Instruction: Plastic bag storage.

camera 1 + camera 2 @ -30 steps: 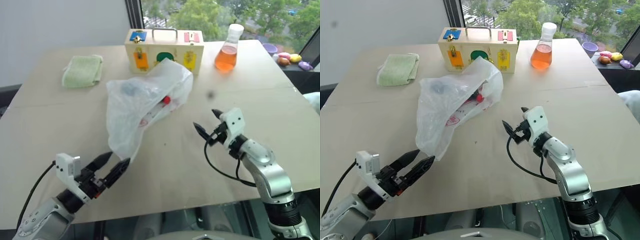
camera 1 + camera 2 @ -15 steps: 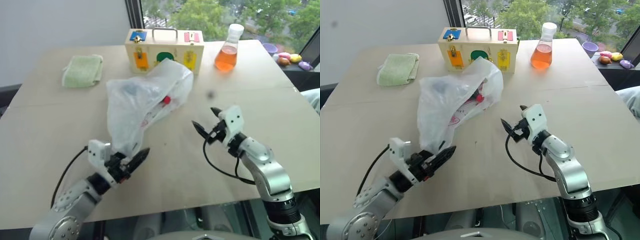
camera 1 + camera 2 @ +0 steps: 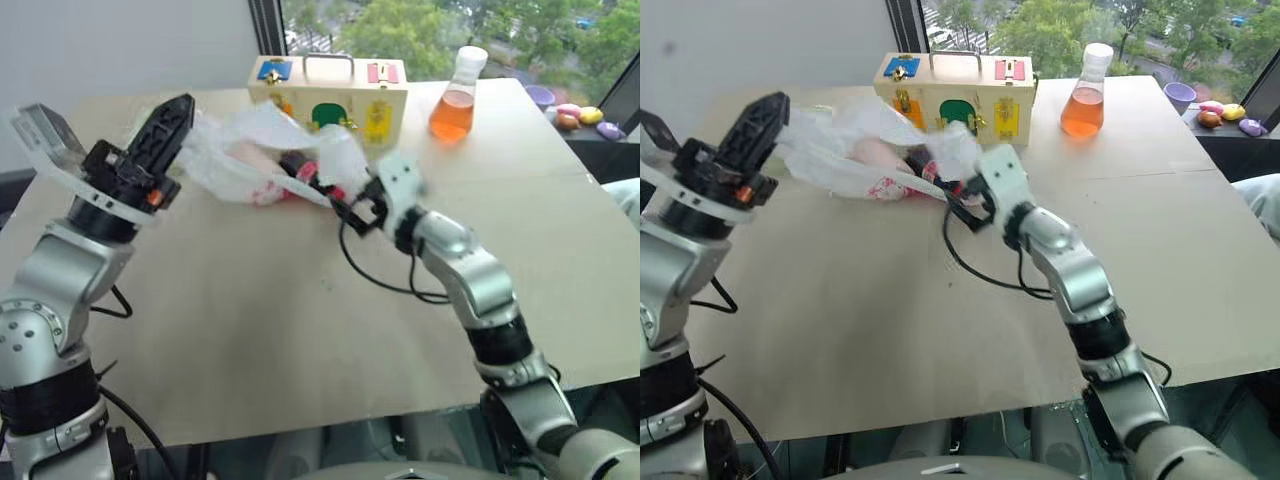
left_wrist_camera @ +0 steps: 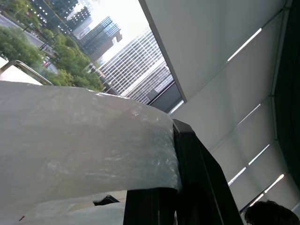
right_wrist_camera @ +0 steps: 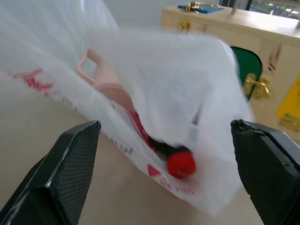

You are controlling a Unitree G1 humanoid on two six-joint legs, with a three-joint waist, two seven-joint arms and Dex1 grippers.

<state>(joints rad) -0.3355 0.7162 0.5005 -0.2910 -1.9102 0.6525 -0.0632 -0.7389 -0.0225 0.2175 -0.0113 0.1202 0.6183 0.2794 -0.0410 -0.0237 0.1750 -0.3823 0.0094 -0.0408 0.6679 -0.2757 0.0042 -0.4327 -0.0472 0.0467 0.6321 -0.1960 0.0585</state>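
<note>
**Bag pinched at one end, far end waiting to be caught**

With your left gripper (image 3: pixel 168 125) clamped on one end of the plastic bag (image 3: pixel 255 155), the film is lifted off the table (image 3: pixel 300 340) and stretched sideways, in front of the wooden latch box (image 3: pixel 330 95). That hold draws out the floppy bag so its other end is presented. Your right gripper (image 3: pixel 352 205) sits at that end, fingers spread wide either side of it, probably to catch it for gathering or folding. A red-capped item (image 5: pixel 182 164) inside weighs the bag down.
</note>
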